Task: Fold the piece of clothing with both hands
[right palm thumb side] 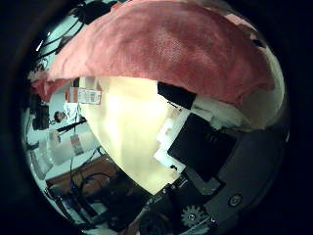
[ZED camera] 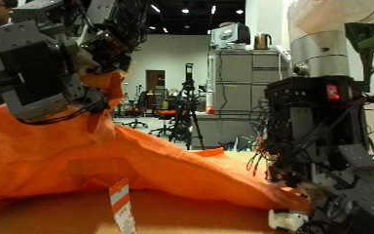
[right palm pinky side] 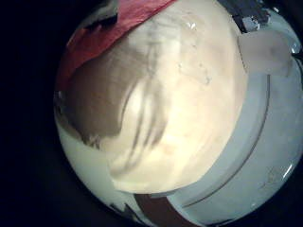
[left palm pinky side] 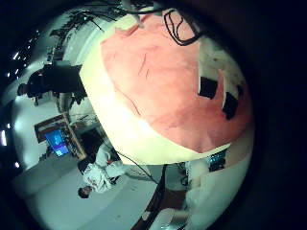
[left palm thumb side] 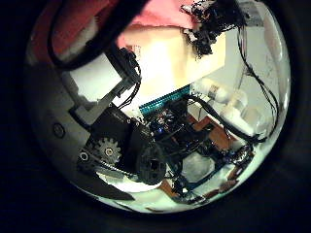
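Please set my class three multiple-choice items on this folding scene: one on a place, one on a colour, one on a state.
1. Where is the right hand?
A. Low, close to the table
B. Raised high above the cloth
C. Out of view

2. What colour is the garment?
A. Blue
B. Orange
C. White

3. How does the garment lie?
A. Folded in a neat square
B. One part drawn up to the left hand, the rest on the table
C. Hanging wholly off the table

Answers:
1 A: the hand sits low by the table top.
2 B: the outside view shows orange cloth.
3 B: the cloth rises to a peak at the raised hand.
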Robot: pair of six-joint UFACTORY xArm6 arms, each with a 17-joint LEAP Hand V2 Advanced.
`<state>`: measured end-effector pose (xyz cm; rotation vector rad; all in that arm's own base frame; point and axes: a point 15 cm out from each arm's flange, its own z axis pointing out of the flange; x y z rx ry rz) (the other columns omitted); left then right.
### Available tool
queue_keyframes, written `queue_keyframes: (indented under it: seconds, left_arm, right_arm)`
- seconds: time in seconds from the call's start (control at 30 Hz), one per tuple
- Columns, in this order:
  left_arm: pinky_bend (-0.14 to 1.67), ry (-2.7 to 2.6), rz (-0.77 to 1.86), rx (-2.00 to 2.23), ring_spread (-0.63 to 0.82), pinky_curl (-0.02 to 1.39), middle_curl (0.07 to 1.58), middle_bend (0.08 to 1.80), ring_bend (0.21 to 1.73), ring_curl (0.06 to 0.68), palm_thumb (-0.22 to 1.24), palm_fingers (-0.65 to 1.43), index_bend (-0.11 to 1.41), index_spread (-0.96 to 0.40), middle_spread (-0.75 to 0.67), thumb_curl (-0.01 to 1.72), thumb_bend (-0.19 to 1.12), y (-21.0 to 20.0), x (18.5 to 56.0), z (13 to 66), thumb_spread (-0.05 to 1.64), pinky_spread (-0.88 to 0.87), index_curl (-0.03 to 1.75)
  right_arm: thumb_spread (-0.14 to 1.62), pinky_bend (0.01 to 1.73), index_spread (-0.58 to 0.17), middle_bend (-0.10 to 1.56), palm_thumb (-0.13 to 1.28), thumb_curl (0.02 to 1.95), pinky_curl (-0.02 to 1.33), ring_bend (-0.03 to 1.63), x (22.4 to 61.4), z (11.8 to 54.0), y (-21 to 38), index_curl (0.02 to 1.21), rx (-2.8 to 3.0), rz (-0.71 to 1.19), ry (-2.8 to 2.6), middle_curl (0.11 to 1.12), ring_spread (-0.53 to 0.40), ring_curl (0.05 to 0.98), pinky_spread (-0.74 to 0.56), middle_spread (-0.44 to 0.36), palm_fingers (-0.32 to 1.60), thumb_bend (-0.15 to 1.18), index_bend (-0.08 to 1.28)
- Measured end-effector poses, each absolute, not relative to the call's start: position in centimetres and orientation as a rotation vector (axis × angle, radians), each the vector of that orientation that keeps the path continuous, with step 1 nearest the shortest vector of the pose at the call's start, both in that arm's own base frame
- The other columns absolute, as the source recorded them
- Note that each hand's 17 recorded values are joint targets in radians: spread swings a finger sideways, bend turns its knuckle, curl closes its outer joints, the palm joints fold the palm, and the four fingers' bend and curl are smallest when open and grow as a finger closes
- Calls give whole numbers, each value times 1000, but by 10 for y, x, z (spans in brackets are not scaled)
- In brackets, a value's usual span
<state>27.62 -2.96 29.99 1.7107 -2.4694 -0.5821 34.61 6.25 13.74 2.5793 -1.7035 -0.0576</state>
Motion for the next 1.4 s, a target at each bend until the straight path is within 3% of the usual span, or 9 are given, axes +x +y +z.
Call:
queue_keyframes:
  seconds: [0.1, 0.3, 0.5, 0.73, 1.07, 1.4]
  left_arm:
    - [892, -2466, -588, 1704, -471, 564, 1071, 910, 1269, 507, 869, 1072, 195, -652, -588, 739, -14, -28, 274, 301, 966, -735, 1579]
    - [886, -2466, -606, 1666, -474, 570, 1077, 905, 1260, 508, 864, 1073, 192, -631, -593, 736, -15, -26, 266, 305, 966, -738, 1600]
    - [874, -2461, -631, 1610, -476, 571, 1082, 903, 1260, 511, 856, 1070, 187, -608, -598, 733, -18, -24, 255, 313, 967, -740, 1612]
    - [862, -2439, -640, 1552, -475, 574, 1086, 901, 1255, 511, 854, 1070, 186, -582, -601, 729, -15, -24, 243, 327, 968, -743, 1622]
    - [868, -2450, -607, 1622, -476, 581, 1090, 894, 1253, 513, 853, 1076, 184, -546, -606, 720, -16, -23, 279, 365, 961, -746, 1633]
    - [860, -2495, -591, 1769, -478, 590, 1096, 887, 1261, 517, 854, 1066, 187, -511, -609, 715, -16, -12, 367, 342, 959, -746, 1648]
  right_arm:
    - [1077, 961, -356, 877, 988, 416, 564, 1024, 349, 150, 63, 575, 2597, -23, -1717, 645, -255, 524, -410, -188, 1386, 7, 673]
    - [1147, 1138, -330, 1088, 1080, 470, 672, 1196, 326, 168, 57, 706, 2564, -76, -1694, 735, -252, 612, -351, -167, 1225, 36, 899]
    - [1191, 1216, -307, 1193, 1095, 511, 754, 1287, 283, 194, 48, 784, 2491, -191, -1642, 784, -244, 676, -305, -164, 1111, 24, 999]
    - [1213, 1236, -293, 1240, 1117, 552, 823, 1323, 265, 245, 48, 832, 2476, -222, -1607, 809, -240, 719, -279, -161, 1061, 12, 1038]
    - [1225, 1213, -283, 1255, 1128, 594, 892, 1323, 307, 319, 49, 867, 2481, -147, -1653, 821, -239, 753, -270, -157, 1045, -6, 1039]
    - [1228, 1182, -280, 1258, 1111, 618, 956, 1327, 376, 301, 50, 893, 2345, -286, -1630, 833, -241, 778, -263, -159, 1013, -12, 1024]
